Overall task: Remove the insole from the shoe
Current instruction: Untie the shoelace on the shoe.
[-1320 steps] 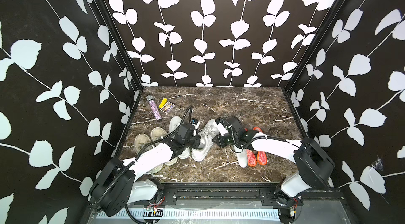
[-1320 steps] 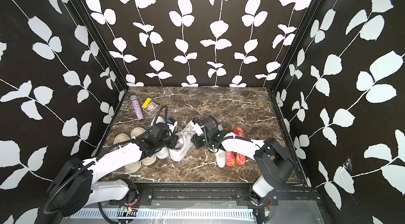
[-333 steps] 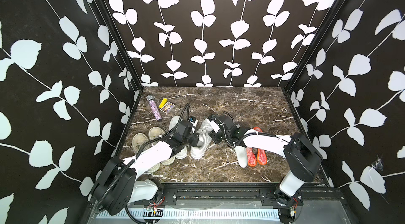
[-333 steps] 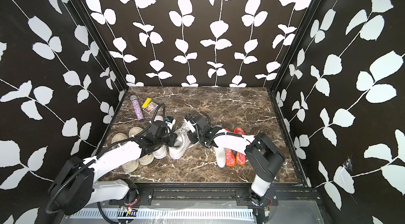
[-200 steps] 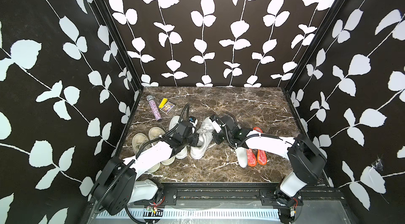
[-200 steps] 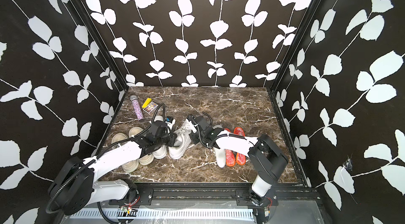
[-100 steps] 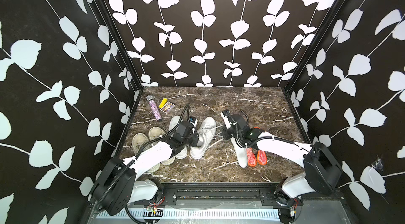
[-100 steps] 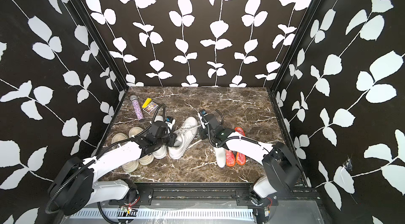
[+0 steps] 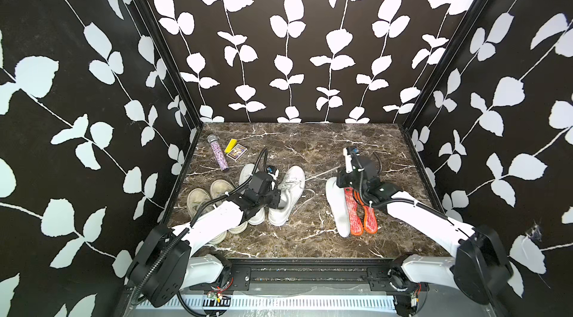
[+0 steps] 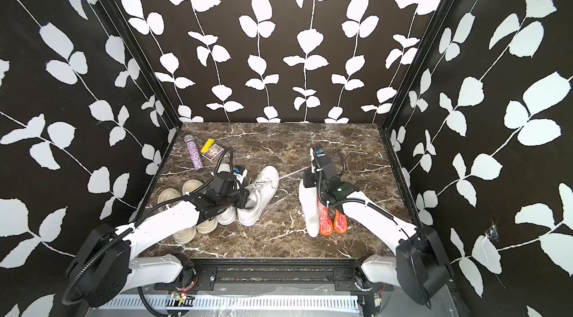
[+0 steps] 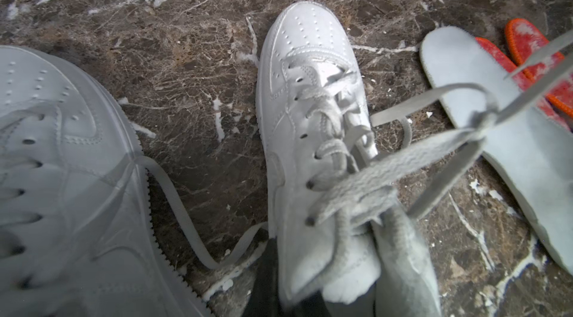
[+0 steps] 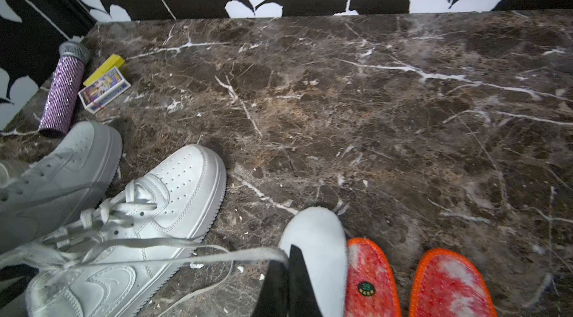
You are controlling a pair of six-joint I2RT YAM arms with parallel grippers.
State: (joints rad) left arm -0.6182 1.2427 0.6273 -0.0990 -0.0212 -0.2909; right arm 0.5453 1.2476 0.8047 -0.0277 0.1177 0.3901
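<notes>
A white laced shoe (image 9: 290, 191) (image 10: 260, 194) (image 11: 310, 107) stands on the marble floor, toe pointing to the back. My left gripper (image 9: 277, 200) (image 10: 242, 200) (image 11: 288, 296) is shut on the shoe's collar beside the tongue and hides the inside. My right gripper (image 9: 341, 179) (image 10: 307, 179) (image 12: 287, 258) is shut on the end of the shoe's lace (image 12: 186, 261), which runs taut from the shoe. It hovers over the toe end of a white insole (image 9: 338, 210) (image 12: 322, 238) that lies flat on the floor. Any insole inside the shoe is hidden.
Two orange insoles (image 9: 361, 216) (image 12: 372, 278) lie right of the white one. The second white shoe (image 9: 248, 176) and a beige pair (image 9: 210, 197) crowd the left. A purple glitter tube (image 9: 218, 155) and a yellow card box (image 9: 235, 150) sit back left. Patterned walls enclose three sides.
My right gripper has left the shoe and moved right to above the white insole, drawing the lace out taut. The shoe has settled flatter. My left arm has stayed put.
</notes>
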